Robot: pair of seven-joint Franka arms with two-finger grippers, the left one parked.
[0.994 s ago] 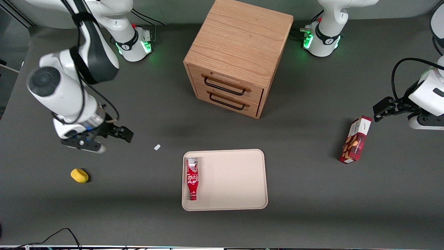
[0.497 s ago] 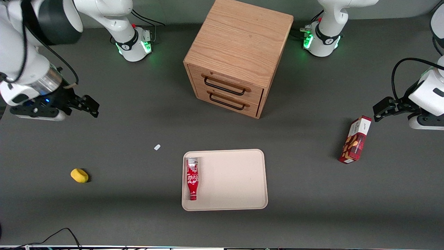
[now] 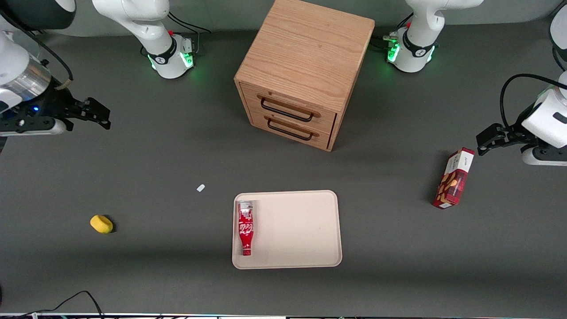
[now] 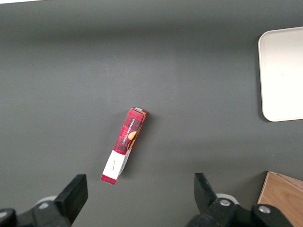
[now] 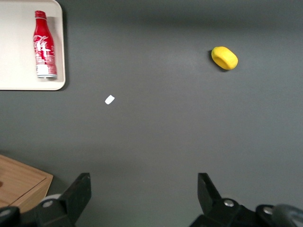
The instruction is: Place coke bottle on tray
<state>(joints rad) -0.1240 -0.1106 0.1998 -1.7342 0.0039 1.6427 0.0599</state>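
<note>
Presently, an inventory from my own station.

Item one: my pincer, raised above bare table at the working arm's end, well apart from everything listed here. Its fingers stand wide apart with nothing between them.

Item two: the coke bottle. It lies flat on the tray, along the tray's short edge nearest my end of the table, just beside the rim. Its silver-grey base points to 12 o'clock in the front view, its red cap to 6 o'clock. From my wrist camera the bottle shows whole, cap and base reversed, lying inside the tray's rounded corner.

Item three: a small white scrap on the table, off the tray's corner at roughly 10 o'clock from the bottle.

Item four: a yellow lump, rounded, alone on the table toward my end, at about 9 o'clock from the bottle, well apart from it.

Item five: a wooden drawer cabinet with two dark handles, at 12 o'clock from the tray.

Item six: a red-and-white snack box, toward the parked arm's end, well clear of the tray.
</note>
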